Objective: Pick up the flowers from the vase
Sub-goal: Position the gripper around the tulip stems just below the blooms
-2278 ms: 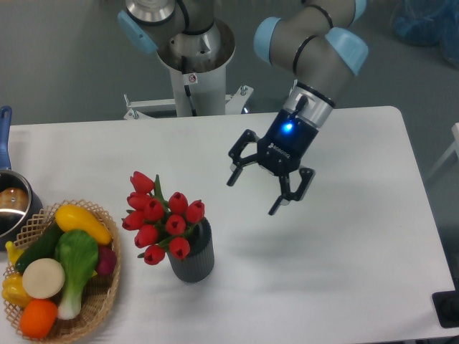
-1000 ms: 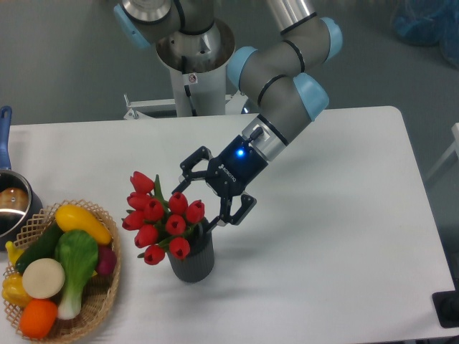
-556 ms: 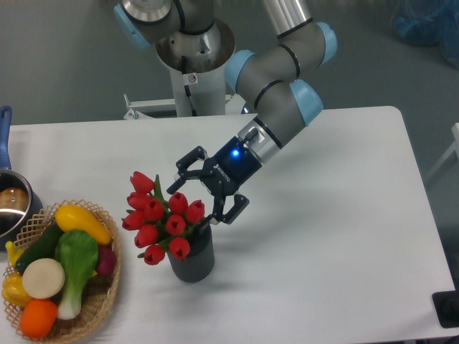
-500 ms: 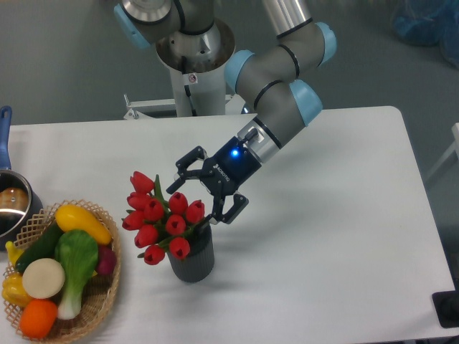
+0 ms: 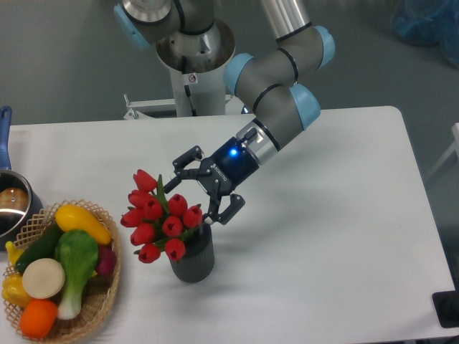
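The flowers [image 5: 161, 216], a bunch of red tulip buds with green leaves, stand in the dark grey ribbed vase [image 5: 192, 262] at the front middle of the white table [image 5: 323, 251]. My gripper [image 5: 196, 193] is open and reaches in from the right at the bunch's upper right side. One finger [image 5: 181, 162] is behind the buds and the other finger [image 5: 224, 209] is at the vase's rim on the right. The jaws stand on either side of the nearest buds; I cannot tell whether they touch them. The stems are hidden inside the vase.
A wicker basket [image 5: 107, 287] of colourful toy vegetables sits at the front left, close to the flowers. A steel pot [image 5: 11, 204] with a blue handle is at the left edge. The arm's base column [image 5: 193, 57] stands behind the table.
My gripper has swung from the right of the table to the bunch and stayed open. In the last half second it edged further left, and the bunch has tilted slightly to the left.
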### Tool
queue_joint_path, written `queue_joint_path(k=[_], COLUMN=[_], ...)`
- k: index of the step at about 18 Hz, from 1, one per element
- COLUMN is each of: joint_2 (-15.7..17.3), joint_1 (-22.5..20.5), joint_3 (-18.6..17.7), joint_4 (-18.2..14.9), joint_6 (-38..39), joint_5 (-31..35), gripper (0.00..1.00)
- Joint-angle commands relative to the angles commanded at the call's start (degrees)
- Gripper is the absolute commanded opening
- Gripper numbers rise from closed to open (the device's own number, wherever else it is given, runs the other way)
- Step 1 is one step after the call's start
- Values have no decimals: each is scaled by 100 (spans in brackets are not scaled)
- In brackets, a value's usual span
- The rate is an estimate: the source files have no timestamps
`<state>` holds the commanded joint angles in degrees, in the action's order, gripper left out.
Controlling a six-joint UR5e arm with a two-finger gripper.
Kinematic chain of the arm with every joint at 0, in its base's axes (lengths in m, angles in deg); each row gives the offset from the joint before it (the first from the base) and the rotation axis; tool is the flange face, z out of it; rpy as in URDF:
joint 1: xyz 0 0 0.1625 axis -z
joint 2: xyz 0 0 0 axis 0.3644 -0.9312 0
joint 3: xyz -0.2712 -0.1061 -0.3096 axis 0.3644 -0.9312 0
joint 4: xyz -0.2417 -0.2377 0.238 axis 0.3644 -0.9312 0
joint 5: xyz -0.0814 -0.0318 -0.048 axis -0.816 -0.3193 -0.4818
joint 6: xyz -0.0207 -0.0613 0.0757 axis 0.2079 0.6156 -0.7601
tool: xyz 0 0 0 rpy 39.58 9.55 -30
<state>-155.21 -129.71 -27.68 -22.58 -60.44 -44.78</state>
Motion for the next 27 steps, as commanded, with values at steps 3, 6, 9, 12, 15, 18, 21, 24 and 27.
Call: queue_joint_path(k=[3,6,9,12,15,18,21,24,27], joint_2=[-26,-35,-88,-211,-237,-229,-237,-264,-316], joint_1=[-88,-97,-88,-36,17,43,96,193,210], joint_3=[18,18,18,-52,-70,-70,-79,-44,26], joint_4=[0,0,0,0,0,0,0,0,0], joint_6=[-88,-149,-158,-499,-580,-571,-571,-571,-571], joint_5=[-9,-9,17,53,0,-26,-131,-167,-176], gripper=[100,100,100,100,100,100,100,100,100])
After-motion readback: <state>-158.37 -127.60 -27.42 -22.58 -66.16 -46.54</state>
